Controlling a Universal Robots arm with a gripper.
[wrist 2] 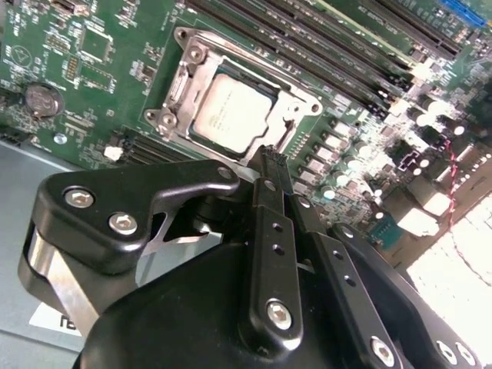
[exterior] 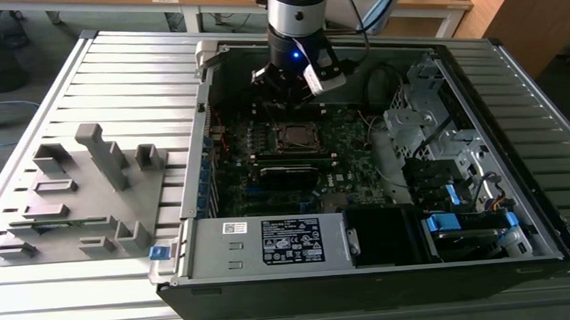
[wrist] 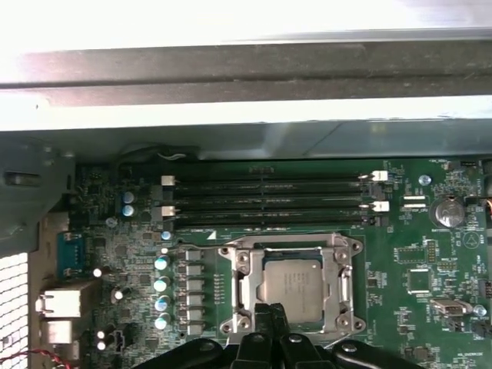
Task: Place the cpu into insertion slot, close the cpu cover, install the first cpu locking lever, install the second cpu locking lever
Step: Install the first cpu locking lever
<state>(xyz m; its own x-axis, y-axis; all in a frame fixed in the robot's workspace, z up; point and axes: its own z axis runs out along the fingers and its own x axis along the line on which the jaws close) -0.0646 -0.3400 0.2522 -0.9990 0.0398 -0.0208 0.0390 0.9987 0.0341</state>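
The cpu (wrist: pixel 290 281) lies flat in the insertion slot (wrist: pixel 292 288) on the green motherboard, its silver-grey top showing. The cpu cover (wrist: pixel 338 250) lies down over it as a silver frame around the chip. In the second wrist view the cpu (wrist 2: pixel 229 115) and the cpu cover (wrist 2: pixel 296 108) sit just beyond my fingertips. My gripper (wrist 2: pixel 274 160) hangs a little above the board at the socket's edge, shut, with nothing between its fingers. In the exterior view my gripper (exterior: pixel 287 89) hovers inside the open computer case, above the insertion slot (exterior: pixel 294 136).
Long black memory slots (wrist: pixel 265 201) run beside the socket, with a row of capacitors (wrist: pixel 161 292) on another side. The case's metal walls (exterior: pixel 203 99) enclose the board. A drive cage and cables (exterior: pixel 426 137) fill the exterior view's right. A grey fixture block (exterior: pixel 78 192) stands outside on the slatted table.
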